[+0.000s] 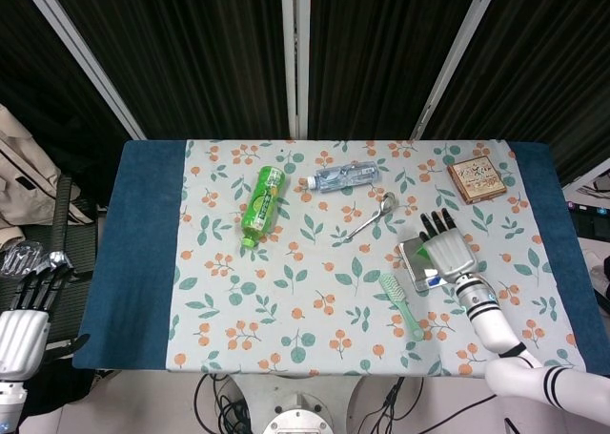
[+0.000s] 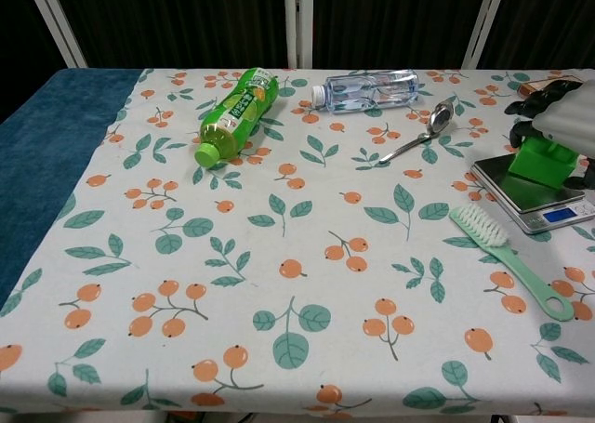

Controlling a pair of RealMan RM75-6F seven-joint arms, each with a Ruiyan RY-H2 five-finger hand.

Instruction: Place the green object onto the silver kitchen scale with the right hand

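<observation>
Right hand (image 2: pixel 565 116) is gripping the green object (image 2: pixel 536 161) over the silver kitchen scale (image 2: pixel 534 195), contact with the platform unclear, head view hiding most of it; left hand (image 1: pixel 21 324) is idling off-table, fingers apart.

No legible text anywhere. Green bottle (image 2: pixel 235 111) label print too small to read. Clear bottle (image 2: pixel 364 89) label blurred. Scale (image 2: pixel 535 195) display glows blue, digits unreadable.
</observation>
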